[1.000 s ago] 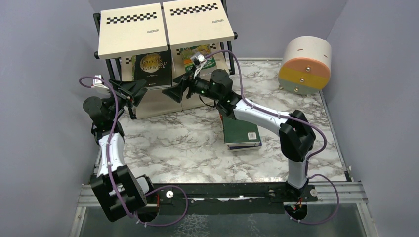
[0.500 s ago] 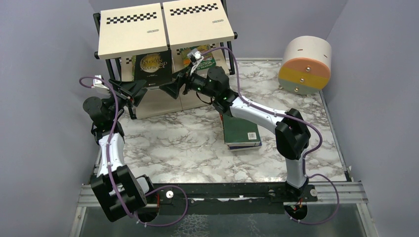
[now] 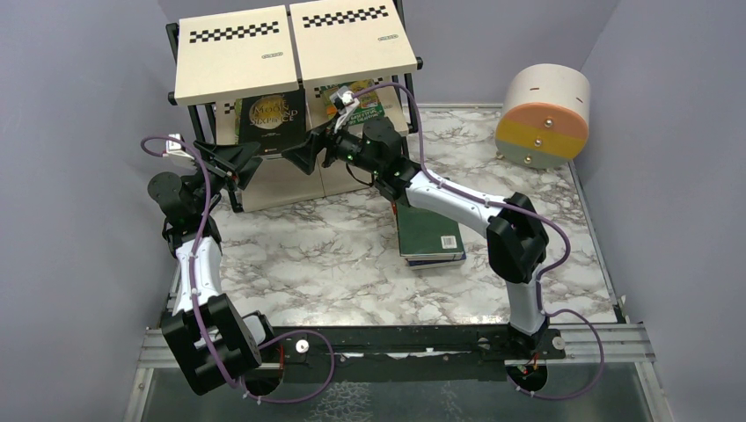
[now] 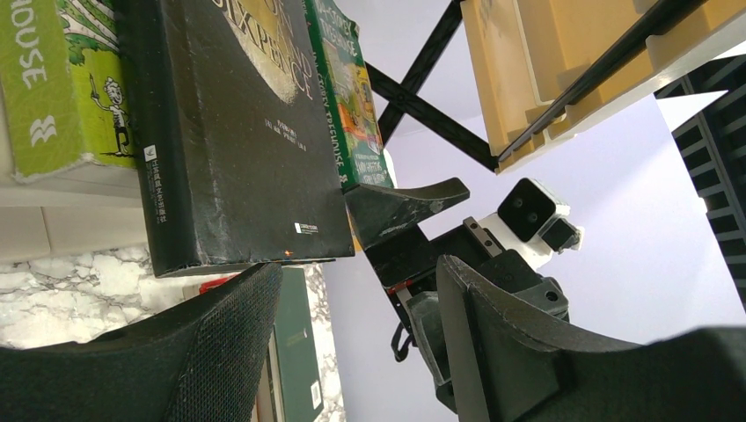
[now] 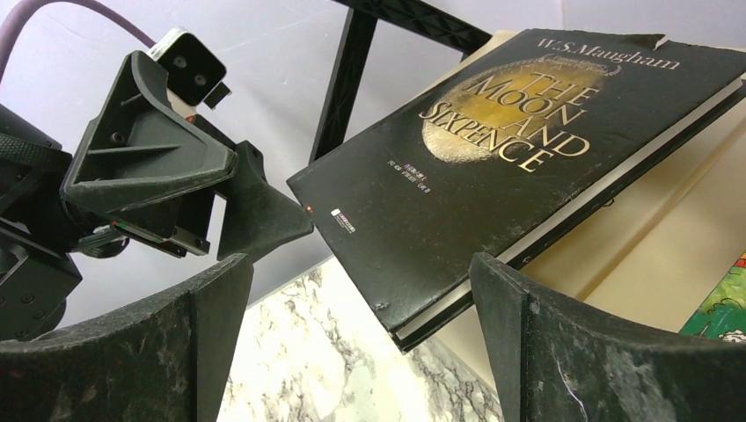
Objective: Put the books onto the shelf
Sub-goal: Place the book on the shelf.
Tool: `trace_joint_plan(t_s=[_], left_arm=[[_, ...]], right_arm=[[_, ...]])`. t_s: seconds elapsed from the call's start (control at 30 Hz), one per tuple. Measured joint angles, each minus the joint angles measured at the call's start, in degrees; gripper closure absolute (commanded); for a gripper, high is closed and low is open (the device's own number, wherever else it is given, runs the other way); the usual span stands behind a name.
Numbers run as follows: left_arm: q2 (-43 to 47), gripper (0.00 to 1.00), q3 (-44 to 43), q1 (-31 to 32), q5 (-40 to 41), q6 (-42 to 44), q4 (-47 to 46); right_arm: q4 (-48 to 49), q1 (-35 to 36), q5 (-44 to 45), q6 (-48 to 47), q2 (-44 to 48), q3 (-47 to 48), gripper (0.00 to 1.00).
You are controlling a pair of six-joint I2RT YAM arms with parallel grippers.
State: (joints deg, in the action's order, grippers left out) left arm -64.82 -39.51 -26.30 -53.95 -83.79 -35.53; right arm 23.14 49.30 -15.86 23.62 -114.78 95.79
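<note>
Black book (image 5: 528, 167), gold title, on the shelf (image 3: 233, 61), on the tier under the top boards. Tilted, cover facing out, lower edge hanging past the board. Green cartoon book (image 4: 352, 97) right beside it on the same tier.

Both claws at the black book's lower edge, coming in from opposite sides, tips facing each other.

Left claw (image 4: 356, 272): released, fingers apart, nothing between them. One fingertip just beside the book's lower corner; can't tell if touching.

Right claw (image 5: 359, 264): released, spread wide. Book's lower corner showing between the fingers, not pinched.

Remaining books stacked on the worktop (image 3: 308, 255), partly hidden by the right arm, well apart from the shelf. Dark green book (image 3: 427, 230) on top of the stack.

Beige-and-orange drum (image 3: 541, 114) at far right of the worktop.
</note>
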Motion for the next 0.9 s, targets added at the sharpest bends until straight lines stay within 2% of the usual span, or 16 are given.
trace_joint_plan(t_s=[0.43, 0.9], left_arm=[[0.0, 0.43, 0.0, 0.0, 0.0, 0.0, 0.0], [0.0, 0.43, 0.2, 0.0, 0.0, 0.0, 0.0]], right_arm=[[-2.7, 0.3, 4.7, 0.0, 0.0, 0.4, 0.08], [-4.2, 0.3, 4.7, 0.0, -2.9, 5.0, 0.08]])
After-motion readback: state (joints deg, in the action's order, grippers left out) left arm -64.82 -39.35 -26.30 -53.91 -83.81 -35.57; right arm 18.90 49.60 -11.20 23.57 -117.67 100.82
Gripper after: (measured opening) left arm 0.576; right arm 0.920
